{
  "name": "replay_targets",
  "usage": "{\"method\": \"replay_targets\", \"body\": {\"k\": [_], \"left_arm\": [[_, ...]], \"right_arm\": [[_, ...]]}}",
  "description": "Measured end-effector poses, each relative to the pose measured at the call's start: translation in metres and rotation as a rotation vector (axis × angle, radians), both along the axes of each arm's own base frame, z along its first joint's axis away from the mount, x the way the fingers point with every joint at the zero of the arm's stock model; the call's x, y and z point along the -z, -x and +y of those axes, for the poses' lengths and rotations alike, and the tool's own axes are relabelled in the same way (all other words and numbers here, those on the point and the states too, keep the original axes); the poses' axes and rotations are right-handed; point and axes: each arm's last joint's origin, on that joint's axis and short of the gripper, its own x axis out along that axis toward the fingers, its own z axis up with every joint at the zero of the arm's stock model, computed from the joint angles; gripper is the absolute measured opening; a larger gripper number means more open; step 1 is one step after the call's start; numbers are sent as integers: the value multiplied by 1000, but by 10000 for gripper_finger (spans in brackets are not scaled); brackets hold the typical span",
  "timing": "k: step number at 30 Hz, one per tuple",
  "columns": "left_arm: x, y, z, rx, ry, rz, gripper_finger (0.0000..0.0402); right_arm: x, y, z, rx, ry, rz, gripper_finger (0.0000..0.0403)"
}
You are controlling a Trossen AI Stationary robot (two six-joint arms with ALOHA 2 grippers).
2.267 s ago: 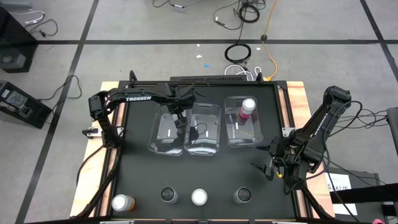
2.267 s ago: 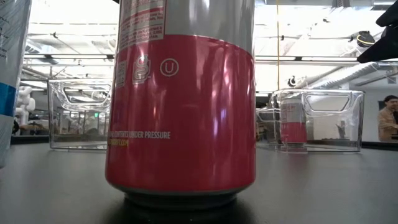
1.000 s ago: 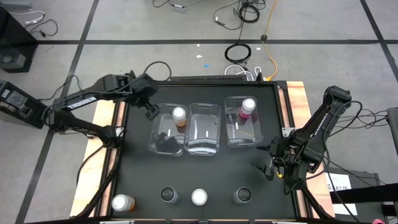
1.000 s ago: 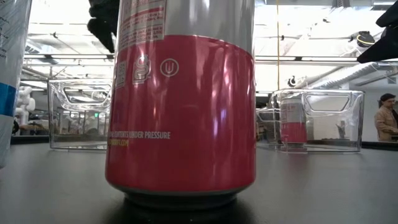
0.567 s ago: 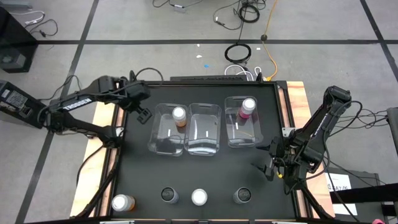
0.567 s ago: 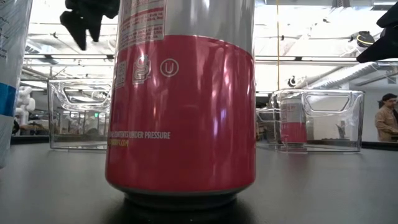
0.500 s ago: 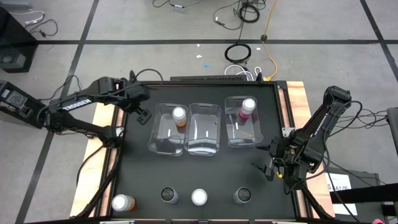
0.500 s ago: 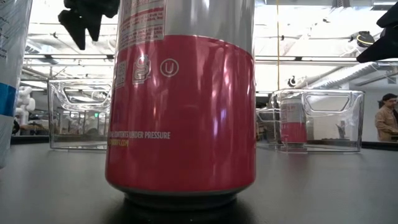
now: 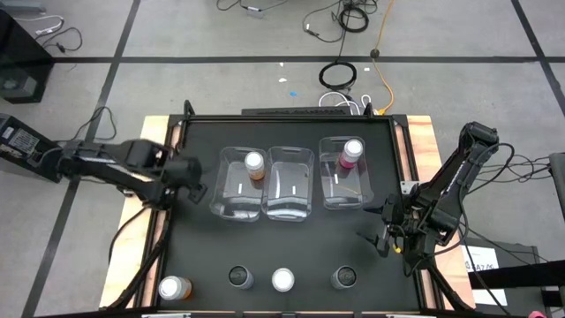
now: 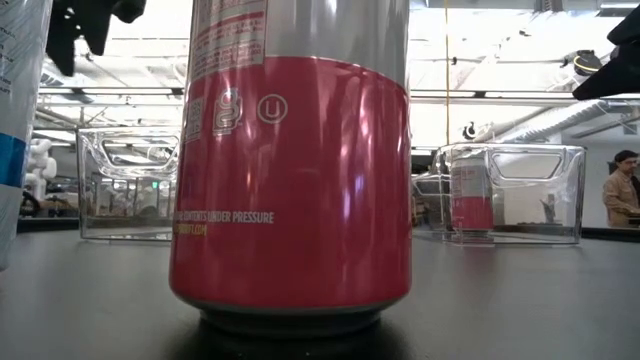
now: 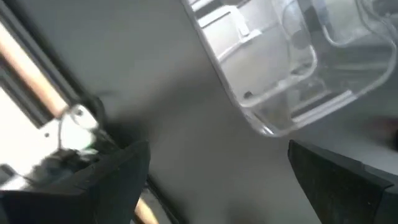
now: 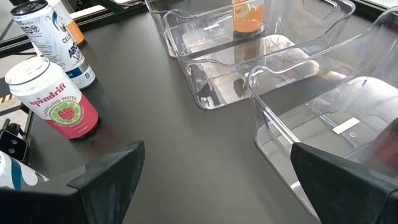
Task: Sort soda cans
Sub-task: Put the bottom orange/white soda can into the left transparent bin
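Pulled back from the bins, the left gripper [image 9: 192,190] now hangs empty, fingers apart, near the table's left edge. Its orange can [image 9: 254,165] stands in the left bin [image 9: 231,201]. Four cans wait in front, nearest the second orange can [image 9: 172,287]. The right gripper [image 9: 383,243] idles, spread.

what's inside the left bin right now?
One orange can stands upright in the left bin, toward its far end; it also shows in the right wrist view. The rest of the floor looks bare, though glare on the clear plastic hides details there.
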Motion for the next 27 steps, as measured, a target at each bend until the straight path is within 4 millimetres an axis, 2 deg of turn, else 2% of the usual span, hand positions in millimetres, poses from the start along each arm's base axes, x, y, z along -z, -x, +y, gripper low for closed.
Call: {"method": "replay_targets", "body": {"k": [5,10,16,20,27], "left_arm": [[15,-11,-36,4,33,19,388],[29,-12,-75,-7,26,88,388],[40,-11,-119,-11,104,64,388],[45,-8,-140,-22,149,40,388],[50,15,-170,-81,185,57,388]], "right_arm": [[0,0,0,-4,-7,5,396],[0,0,1,-2,-13,5,396],[0,0,0,-4,-10,6,396],[0,0,1,-14,6,10,396],[-1,-1,2,-14,-7,2,396]]}}
